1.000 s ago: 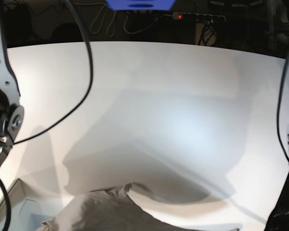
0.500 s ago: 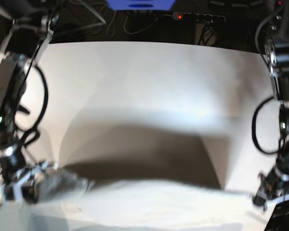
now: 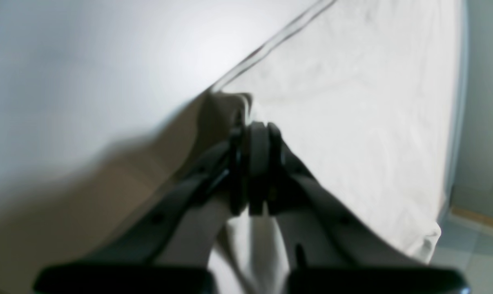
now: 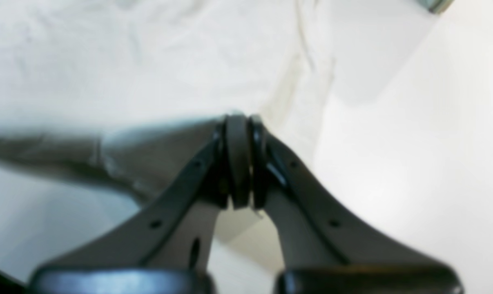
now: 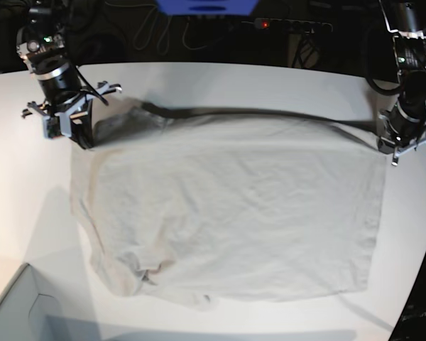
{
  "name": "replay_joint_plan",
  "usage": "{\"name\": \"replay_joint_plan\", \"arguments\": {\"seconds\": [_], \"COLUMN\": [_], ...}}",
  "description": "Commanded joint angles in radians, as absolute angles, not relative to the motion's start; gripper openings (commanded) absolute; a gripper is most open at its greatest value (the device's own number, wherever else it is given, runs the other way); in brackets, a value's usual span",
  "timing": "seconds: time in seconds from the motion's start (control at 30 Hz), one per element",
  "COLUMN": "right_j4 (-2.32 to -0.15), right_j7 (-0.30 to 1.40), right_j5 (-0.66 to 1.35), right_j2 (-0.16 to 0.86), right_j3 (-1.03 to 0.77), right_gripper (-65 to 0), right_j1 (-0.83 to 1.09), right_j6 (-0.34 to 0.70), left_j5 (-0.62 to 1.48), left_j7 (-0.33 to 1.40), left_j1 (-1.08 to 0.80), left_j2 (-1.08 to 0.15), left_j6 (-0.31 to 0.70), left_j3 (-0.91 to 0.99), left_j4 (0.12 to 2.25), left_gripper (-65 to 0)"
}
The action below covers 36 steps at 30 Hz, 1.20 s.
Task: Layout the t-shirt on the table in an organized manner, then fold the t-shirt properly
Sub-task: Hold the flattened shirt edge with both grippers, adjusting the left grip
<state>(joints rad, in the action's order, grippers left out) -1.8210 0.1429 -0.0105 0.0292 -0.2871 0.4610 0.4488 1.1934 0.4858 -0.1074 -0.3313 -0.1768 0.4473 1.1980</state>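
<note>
The t-shirt [image 5: 234, 213] lies spread on the white tabletop [image 5: 270, 85]; left tool [image 3: 252, 122] and right tool [image 4: 240, 118] each pinch a far corner of it.

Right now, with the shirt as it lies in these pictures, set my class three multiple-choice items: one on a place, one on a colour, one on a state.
1. Where does the grey box corner sit in the base view?
A. Bottom left
B. Top right
C. On the shirt

2. What colour is the t-shirt?
A. Dark blue
B. Light beige-grey
C. Red

3. How do the left gripper and right gripper stand?
A. Both wide open above the table
B. One open, one shut
C. Both shut on the shirt's far edge

Answers:
1 A: the box corner shows at the lower left of the table.
2 B: the cloth is pale beige-grey against the white top.
3 C: both wrist views show the jaws pressed together on cloth.
</note>
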Motion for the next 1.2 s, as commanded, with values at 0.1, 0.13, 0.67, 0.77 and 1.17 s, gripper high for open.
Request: {"name": "replay_joint_plan", "arguments": {"seconds": [0.1, 0.13, 0.67, 0.77, 1.17], "right_j4": [-1.817, -1.811, -1.742, -1.742, -1.741], "right_j7": [0.104, 0.104, 0.232, 0.236, 0.236], "right_j5": [0.005, 0.005, 0.001, 0.001, 0.001], "right_j2": [0.038, 0.042, 0.065, 0.058, 0.035], "right_j3": [-0.292, -0.292, -0.295, -0.292, -0.291], "right_gripper": [-65.0, -65.0, -65.0, -65.0, -65.0], "right_j1": [0.461, 0.456, 0.231, 0.231, 0.232], "right_j6": [0.446, 0.446, 0.446, 0.446, 0.446], "left_j5": [1.210, 1.208, 1.211, 1.214, 1.207], "left_j7": [0.476, 0.478, 0.533, 0.567, 0.657], "left_j1": [-0.079, -0.077, -0.058, -0.134, -0.199], "left_j2": [-0.357, -0.358, -0.360, -0.325, -0.234], "left_j6": [-0.168, -0.168, -0.170, -0.168, -0.168], "left_j3": [0.452, 0.449, 0.476, 0.558, 0.628], "left_j4": [1.218, 1.218, 1.322, 1.368, 1.349], "left_gripper": [-64.4, -62.6, -19.7, -19.7, -20.1]}}
